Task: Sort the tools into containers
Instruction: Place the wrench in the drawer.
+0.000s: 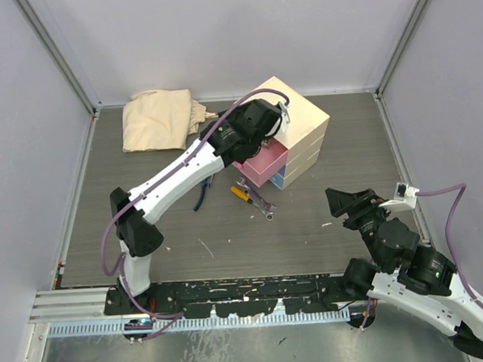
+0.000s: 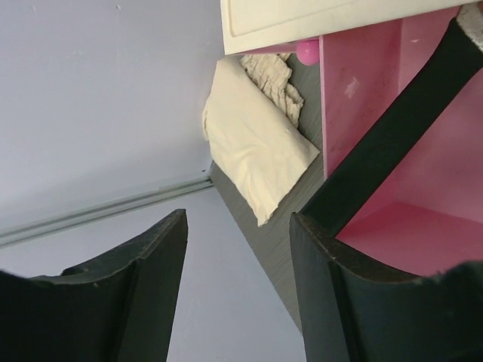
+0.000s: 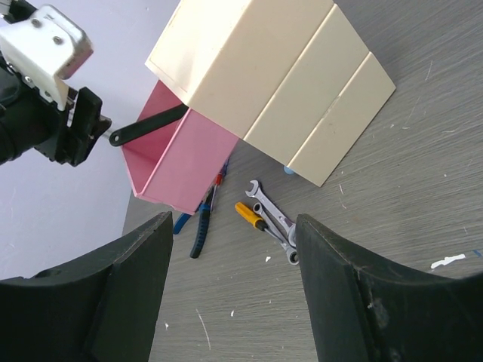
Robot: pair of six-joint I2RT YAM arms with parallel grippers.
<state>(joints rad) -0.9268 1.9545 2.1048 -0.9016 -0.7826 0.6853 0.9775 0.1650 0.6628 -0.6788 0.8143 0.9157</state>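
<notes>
Our left jaws stand open and empty, the black-handled adjustable wrench (image 2: 392,128) leaning in the pink drawer (image 2: 361,83) beside them. Right jaws gape empty too. We judge this drop done; next, fetch the blue-handled pliers (image 3: 201,228).

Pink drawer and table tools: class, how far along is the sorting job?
Done: pink drawer pulled out. In hand: black-handled wrench leans in it, handle over the rim, left end effector open. Left: blue-handled pliers, orange-handled screwdriver and two spanners on the table.
</notes>
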